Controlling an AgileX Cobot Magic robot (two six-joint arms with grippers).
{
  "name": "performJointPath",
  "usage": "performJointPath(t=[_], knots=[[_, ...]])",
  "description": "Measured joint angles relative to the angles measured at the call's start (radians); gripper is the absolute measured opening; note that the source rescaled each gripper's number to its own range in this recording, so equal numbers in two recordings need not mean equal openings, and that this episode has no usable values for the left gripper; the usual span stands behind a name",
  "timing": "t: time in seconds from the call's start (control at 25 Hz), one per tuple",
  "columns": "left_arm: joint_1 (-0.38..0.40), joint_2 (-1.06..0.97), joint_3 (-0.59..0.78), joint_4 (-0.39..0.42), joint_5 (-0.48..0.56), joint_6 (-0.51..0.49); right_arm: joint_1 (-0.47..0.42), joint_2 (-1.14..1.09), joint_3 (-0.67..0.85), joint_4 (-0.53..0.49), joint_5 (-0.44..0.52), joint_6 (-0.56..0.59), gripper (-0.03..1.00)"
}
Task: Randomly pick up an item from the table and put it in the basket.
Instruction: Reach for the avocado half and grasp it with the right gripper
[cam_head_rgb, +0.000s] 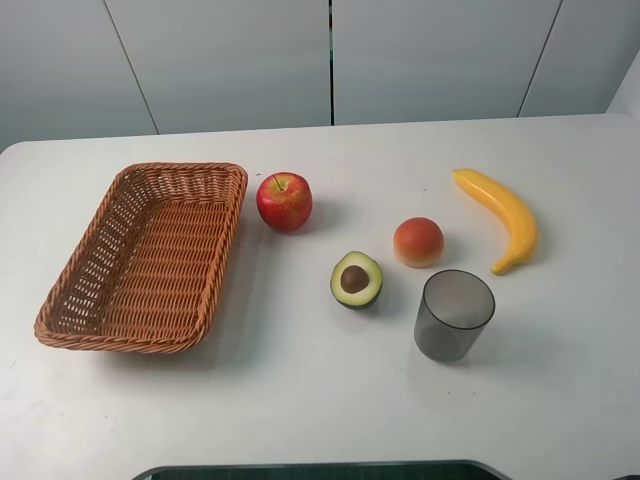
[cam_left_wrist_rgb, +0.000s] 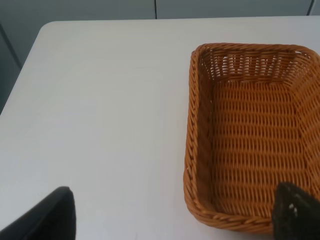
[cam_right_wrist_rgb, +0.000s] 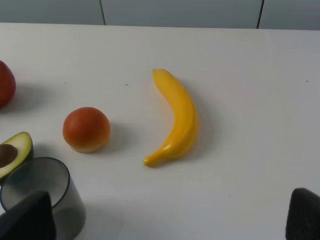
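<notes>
Wicker basket (cam_head_rgb: 222, 240) empty, pick not started. R gripper (cam_right_wrist_rgb: 165, 220) wide open, empty; avocado (cam_right_wrist_rgb: 12, 152) just past cup (cam_right_wrist_rgb: 42, 195), reach nxt.

White table (cam_head_rgb: 300, 400) carries six things, none touching. Wicker basket (cam_head_rgb: 222, 262) at left; red apple (cam_head_rgb: 284, 201) just beside its far right corner. Halved avocado (cam_head_rgb: 356, 279), pit up, centre. Peach (cam_head_rgb: 418, 242), grey translucent cup (cam_head_rgb: 454, 315), and banana (cam_head_rgb: 503, 213) to the right.

Halved avocado (cam_head_rgb: 356, 280), pit up, beside empty basket (cam_head_rgb: 222, 240)
</notes>
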Motion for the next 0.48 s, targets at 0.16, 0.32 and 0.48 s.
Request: performJointPath(t=[0.16,0.32,0.48], knots=[[0.000,0.000,0.000,0.000,0.000,0.000,0.000,0.000,0.000,0.000,0.000,0.000,1.00],[0.000,0.000,0.000,0.000,0.000,0.000,0.000,0.000,0.000,0.000,0.000,0.000,1.00],[0.000,0.000,0.000,0.000,0.000,0.000,0.000,0.000,0.000,0.000,0.000,0.000,1.00]])
